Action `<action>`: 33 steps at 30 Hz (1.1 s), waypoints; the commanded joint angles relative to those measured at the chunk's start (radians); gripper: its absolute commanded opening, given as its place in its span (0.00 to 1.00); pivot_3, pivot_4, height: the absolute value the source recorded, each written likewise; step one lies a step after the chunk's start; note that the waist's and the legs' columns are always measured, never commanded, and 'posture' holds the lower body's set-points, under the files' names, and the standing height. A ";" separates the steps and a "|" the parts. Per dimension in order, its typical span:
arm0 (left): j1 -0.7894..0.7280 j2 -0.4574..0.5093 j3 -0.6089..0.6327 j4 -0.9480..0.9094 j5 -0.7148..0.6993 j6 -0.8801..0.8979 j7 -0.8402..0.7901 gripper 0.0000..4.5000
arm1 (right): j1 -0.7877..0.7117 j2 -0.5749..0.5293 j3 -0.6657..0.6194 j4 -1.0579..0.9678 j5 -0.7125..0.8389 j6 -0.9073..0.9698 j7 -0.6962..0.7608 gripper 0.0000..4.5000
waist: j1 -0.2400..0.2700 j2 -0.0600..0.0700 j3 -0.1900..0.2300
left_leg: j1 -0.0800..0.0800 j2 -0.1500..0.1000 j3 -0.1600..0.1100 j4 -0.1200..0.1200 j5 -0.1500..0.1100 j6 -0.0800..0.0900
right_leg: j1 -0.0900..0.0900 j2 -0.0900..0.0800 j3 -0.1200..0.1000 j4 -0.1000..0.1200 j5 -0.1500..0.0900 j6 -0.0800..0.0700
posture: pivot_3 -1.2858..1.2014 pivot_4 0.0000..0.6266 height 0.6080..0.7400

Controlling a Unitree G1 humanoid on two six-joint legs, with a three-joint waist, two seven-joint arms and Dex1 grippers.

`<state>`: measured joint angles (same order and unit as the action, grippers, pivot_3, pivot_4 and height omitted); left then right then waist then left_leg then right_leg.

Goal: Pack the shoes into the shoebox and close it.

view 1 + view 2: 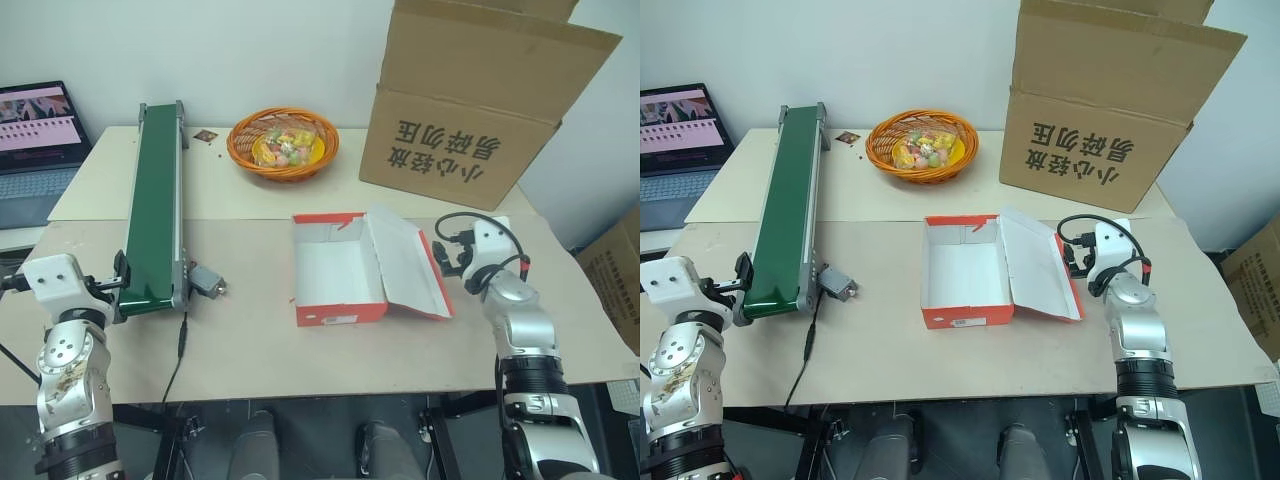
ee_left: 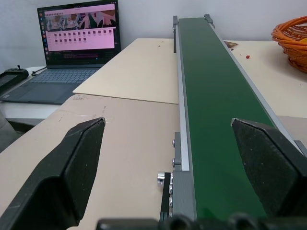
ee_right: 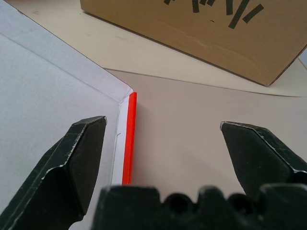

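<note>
Red shoebox (image 1: 338,275) lying open, lid flat.
Left gripper (image 2: 168,167) and right gripper (image 3: 163,158) are both hovering released, gripping nothing.

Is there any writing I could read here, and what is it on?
Brown carton: large black Chinese characters, upside down; "小心轻放" and "易碎勿压", as far as I can tell.
Shoebox: small white print on its red front, too small.
Laptop screen: rows of thumbnails, text too blurred.

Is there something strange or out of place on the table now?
The shoebox lies open and empty, its lid flat on the table toward the right tool. A small brown scrap lies loose beside the basket.
</note>
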<state>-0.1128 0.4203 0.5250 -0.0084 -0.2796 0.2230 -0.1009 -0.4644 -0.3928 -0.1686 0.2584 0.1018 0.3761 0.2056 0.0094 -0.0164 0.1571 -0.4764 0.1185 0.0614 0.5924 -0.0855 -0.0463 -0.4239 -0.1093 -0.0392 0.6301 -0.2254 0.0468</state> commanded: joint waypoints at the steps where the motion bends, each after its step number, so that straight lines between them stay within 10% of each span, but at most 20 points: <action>1: -0.014 0.009 0.009 -0.024 -0.011 -0.015 -0.006 1.00 | -0.040 -0.019 -0.019 -0.031 -0.008 -0.020 -0.019 0.99 | 0.000 0.000 0.000 | 0.000 0.000 0.000 0.000 0.000 0.000 | 0.000 0.000 0.000 0.000 0.000 0.000 | 0.52 0.24 0.91; 15: -0.034 0.007 -0.039 -0.032 -0.006 0.005 -0.026 1.00 | -0.385 0.126 0.423 -0.156 0.120 0.051 0.587 0.99 | -0.018 0.001 0.001 | 0.000 0.000 0.000 -0.001 0.000 0.001 | -0.001 0.001 0.000 0.003 0.004 -0.001 | 0.52 0.24 0.91; 33: -0.033 0.038 -0.097 -0.286 -0.013 0.268 -0.009 1.00 | -0.518 0.240 0.420 0.125 0.042 -0.069 0.540 0.99 | -0.001 0.000 0.000 | -0.002 0.000 0.001 -0.002 -0.001 -0.001 | -0.005 0.000 -0.001 0.002 0.005 -0.001 | 0.52 0.24 0.91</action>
<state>-0.1142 0.4291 0.4278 -0.2357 -0.2810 0.4328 -0.1167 -0.9454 -0.1642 0.2774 0.3912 0.1490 0.3446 0.7537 0.0082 -0.0167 0.1574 -0.4783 0.1190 0.0620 0.5908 -0.0861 -0.0468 -0.4288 -0.1092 -0.0401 0.6321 -0.2204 0.0455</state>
